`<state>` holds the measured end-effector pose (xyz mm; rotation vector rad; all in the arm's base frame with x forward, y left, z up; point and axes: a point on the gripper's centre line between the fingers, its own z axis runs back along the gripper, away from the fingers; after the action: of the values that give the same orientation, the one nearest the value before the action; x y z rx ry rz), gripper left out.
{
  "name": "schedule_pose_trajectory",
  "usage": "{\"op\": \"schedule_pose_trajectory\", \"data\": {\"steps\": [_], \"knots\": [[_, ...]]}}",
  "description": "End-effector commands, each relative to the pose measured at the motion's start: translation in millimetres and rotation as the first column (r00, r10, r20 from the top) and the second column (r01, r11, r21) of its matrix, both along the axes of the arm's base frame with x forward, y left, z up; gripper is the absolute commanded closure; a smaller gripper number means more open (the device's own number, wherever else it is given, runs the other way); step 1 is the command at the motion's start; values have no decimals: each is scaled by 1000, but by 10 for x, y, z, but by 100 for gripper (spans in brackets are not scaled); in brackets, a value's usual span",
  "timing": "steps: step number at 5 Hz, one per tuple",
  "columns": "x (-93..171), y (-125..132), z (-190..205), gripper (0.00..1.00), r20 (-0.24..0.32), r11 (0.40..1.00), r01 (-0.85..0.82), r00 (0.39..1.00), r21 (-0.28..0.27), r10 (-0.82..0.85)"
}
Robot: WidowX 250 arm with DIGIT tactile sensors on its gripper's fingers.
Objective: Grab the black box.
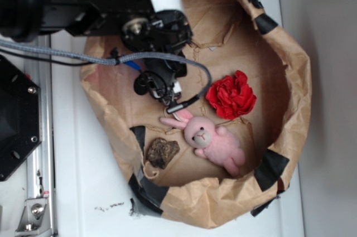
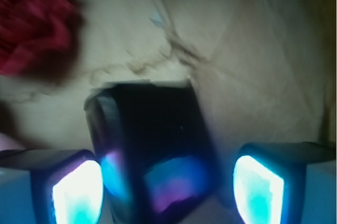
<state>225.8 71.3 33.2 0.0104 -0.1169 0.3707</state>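
The black box (image 2: 152, 145) is glossy and lies on the brown paper right under the wrist camera, between my fingers. My gripper (image 2: 168, 187) is open around it. The left pad (image 2: 76, 192) sits close against the box's side, and the right pad (image 2: 258, 187) stands a clear gap away. In the exterior view the gripper (image 1: 167, 91) reaches down into the paper bag (image 1: 290, 81), left of the red fabric flower (image 1: 231, 95), and the arm hides the box.
A pink plush bunny (image 1: 212, 139) lies just below the gripper, and a brown lumpy piece (image 1: 162, 152) to its left. Black tape patches (image 1: 271, 169) mark the bag's raised rim. The flower (image 2: 31, 29) shows at the wrist view's upper left.
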Motion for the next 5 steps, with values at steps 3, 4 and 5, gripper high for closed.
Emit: {"op": "schedule_pose_trajectory", "data": {"steps": [3, 4, 5], "knots": [[97, 36, 105, 100, -24, 1000, -4, 1000, -20, 4], [93, 42, 105, 100, -29, 1000, 2, 1000, -23, -3], [104, 60, 160, 100, -28, 999, 12, 1000, -37, -13]]}}
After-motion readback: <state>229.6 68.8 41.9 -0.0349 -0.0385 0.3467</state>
